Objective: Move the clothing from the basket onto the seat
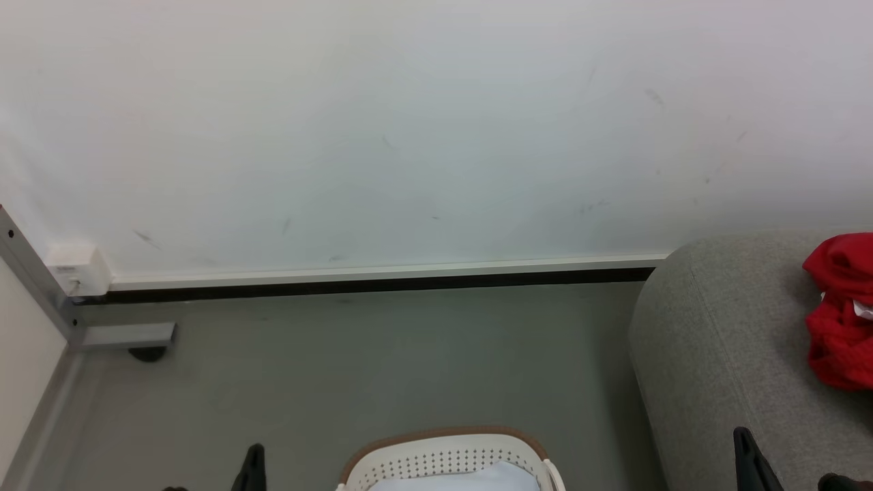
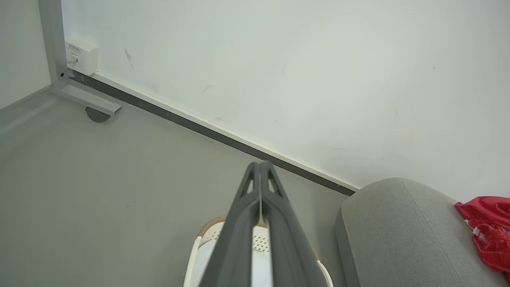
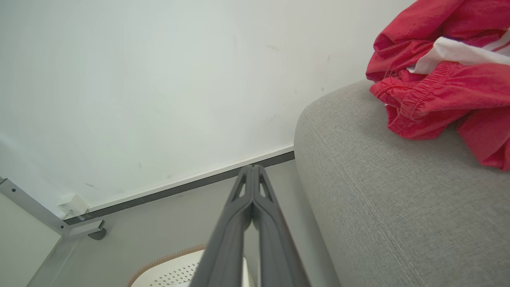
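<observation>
The red clothing (image 1: pixel 840 314) with white panels lies bunched on the grey seat (image 1: pixel 723 354) at the right; it is also in the left wrist view (image 2: pixel 488 229) and the right wrist view (image 3: pixel 446 83). The cream basket (image 1: pixel 447 458) with a brown rim stands on the floor at the bottom centre, with something pale inside it. My left gripper (image 2: pixel 259 164) is shut with nothing in it, to the left of the basket in the head view. My right gripper (image 3: pixel 252 168) is shut and holds nothing, beside the seat's (image 3: pixel 378 199) left edge. Dark fingertips of the left gripper (image 1: pixel 254 458) and right gripper (image 1: pixel 745 447) rise from the bottom of the head view.
A white wall with a dark baseboard (image 1: pixel 382 281) runs behind. A grey metal frame leg with a round foot (image 1: pixel 146 351) and a white wall box (image 1: pixel 76 267) sit at the left. Grey floor (image 1: pixel 382 361) lies between the basket and the wall.
</observation>
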